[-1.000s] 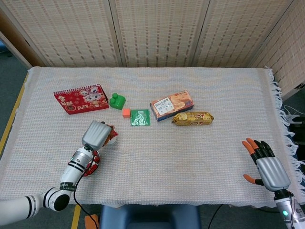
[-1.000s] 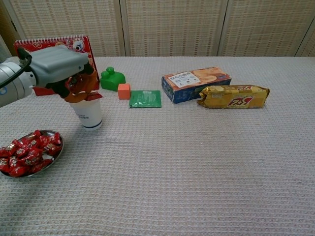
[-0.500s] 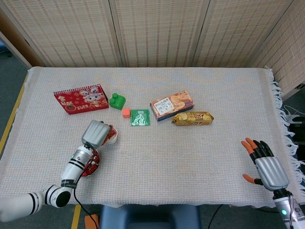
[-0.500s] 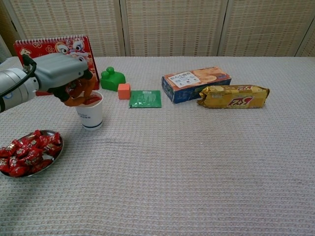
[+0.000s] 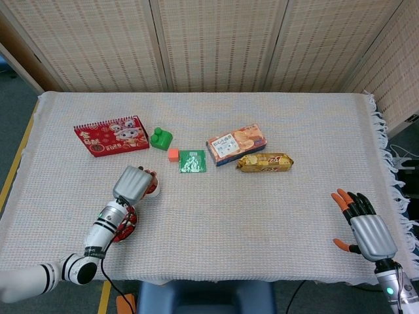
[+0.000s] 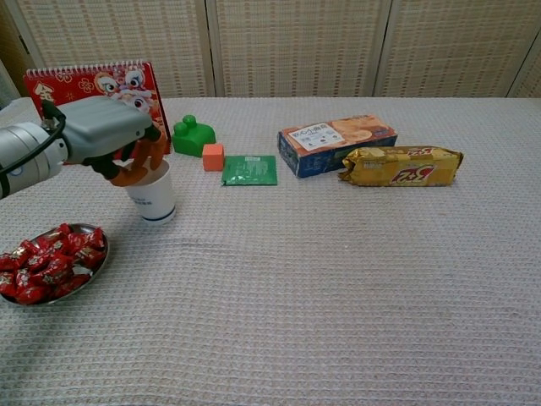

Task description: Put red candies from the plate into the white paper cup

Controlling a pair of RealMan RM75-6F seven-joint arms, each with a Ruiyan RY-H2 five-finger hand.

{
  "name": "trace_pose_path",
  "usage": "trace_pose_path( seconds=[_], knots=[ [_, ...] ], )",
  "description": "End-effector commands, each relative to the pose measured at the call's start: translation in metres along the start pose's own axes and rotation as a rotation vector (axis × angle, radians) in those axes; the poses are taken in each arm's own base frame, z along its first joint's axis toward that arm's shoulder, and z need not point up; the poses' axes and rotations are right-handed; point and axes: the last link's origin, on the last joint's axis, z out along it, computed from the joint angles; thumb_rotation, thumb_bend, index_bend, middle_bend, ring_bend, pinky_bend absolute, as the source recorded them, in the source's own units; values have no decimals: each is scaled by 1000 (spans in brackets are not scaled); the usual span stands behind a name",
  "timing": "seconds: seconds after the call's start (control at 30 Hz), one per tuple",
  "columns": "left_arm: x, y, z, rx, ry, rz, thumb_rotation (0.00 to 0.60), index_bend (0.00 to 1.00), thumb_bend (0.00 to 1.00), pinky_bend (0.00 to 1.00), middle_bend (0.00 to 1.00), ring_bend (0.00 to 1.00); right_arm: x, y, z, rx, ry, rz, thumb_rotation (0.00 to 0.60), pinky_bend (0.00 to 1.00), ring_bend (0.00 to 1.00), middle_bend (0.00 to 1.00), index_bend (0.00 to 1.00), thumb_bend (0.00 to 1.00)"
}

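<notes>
Hovering over the white paper cup [image 6: 153,195], the left hand [image 6: 110,135] curls its fingers down at the rim, hiding the cup's inside; whether it holds anything cannot be told. Red candies [image 6: 46,262] heap the plate [image 6: 95,268] nearby. The right hand [image 5: 364,225] rests empty, fingers spread.

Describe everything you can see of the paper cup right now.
The cup is a white paper cup, wider at the rim than the base, with a small dark print on its side and a dark line near the bottom. It stands upright on the cloth, beyond the plate and apart from it, in front of the red calendar. The left hand hangs over its mouth, orange fingertips at the rim; whether they touch it is unclear. The head view shows red inside.
</notes>
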Motion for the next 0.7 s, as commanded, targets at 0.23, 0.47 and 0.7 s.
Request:
trace_pose_path(
  seconds=[0.23,0.47,0.7],
  knots=[
    [3,7,1,-11,17,-5,600,420,472,886,501,466,1,0,0,-1,1,3,600,0,0,0,0,56],
    [9,18,0,-44,61,-25,600,347,454,865,437,409,0,0,0,0,-1,2,600,0,0,0,0,56],
    [12,16,-26,-71,84,-68,600,227,419,739,313,302,0,-1,-1,10,-2,2,600,0,0,0,0,57]
  ],
)
